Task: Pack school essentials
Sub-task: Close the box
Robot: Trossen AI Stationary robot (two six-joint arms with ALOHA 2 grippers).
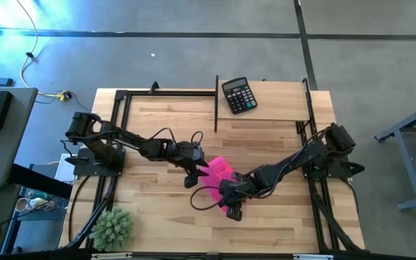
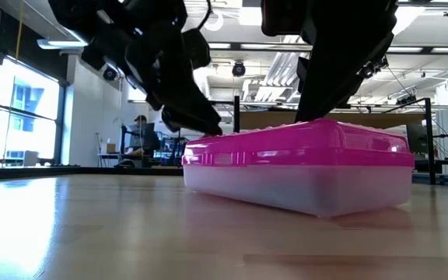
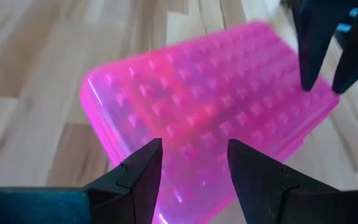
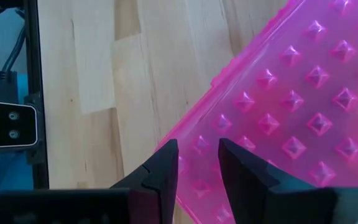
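Judging by the closed pink case point(image 2: 302, 167), packing looks nearly done; both spread hands, left point(image 3: 191, 171) and right point(image 4: 197, 163), are poised over its lid.

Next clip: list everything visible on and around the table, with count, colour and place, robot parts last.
Pencil case: one, pink studded lid over a translucent base, lid shut, table centre, between both grippers.
Calculator: one, black, far edge of the table.
Plant ball: one, fuzzy green, near left corner.
Table: one, light wood.
Person: one, seated in the room behind, low view.
Left gripper: dark, fingers apart over one end of the case.
Right gripper: dark, fingers narrowly apart over the case's other edge.
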